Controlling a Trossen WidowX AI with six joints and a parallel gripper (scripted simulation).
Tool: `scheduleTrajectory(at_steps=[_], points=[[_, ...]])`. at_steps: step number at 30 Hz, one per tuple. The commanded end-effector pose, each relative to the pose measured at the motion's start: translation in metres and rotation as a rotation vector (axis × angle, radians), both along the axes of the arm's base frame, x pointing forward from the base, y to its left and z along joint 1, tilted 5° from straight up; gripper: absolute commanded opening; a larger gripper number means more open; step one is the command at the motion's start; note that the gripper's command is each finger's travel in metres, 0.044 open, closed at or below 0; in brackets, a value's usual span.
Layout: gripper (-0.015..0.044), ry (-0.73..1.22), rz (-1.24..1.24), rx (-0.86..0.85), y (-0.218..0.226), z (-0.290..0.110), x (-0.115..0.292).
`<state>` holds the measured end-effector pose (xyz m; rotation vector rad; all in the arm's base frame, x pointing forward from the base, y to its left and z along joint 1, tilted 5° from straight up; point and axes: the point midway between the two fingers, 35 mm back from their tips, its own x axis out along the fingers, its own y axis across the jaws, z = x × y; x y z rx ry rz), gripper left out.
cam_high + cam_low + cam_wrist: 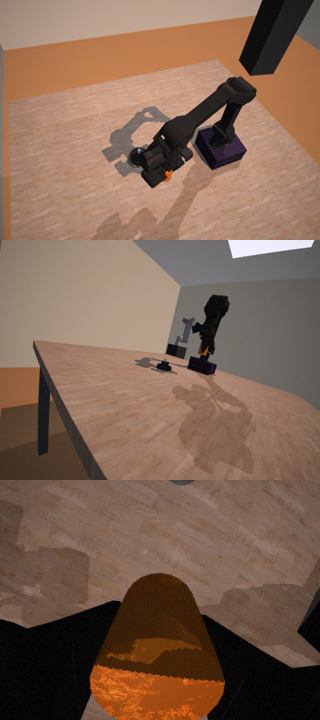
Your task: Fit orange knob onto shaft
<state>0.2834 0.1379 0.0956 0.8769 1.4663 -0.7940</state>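
Knob (158, 660), orange and tapered, sits clenched between the claw's (160, 707) black fingers, raised above the table (64, 129) just beside the pedestal (134, 156); it looks rigid, light and smooth, so squeezing its sloped sides risks slipping.

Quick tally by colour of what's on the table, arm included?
Orange: 1, the knob, shut in the pincer
Black: 2, the arm and the pedestal
Silver: 1, the shaft
Purple: 1, the base
Total: 5
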Motion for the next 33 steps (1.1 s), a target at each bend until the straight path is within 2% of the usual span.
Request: scheduleTrajectory(at_steps=[1,33], points=[[0.0,-0.006,0.002,-0.006,-0.009,-0.003,0.007],[0.0,-0.007,0.01,-0.009,-0.094,-0.034,0.05]])
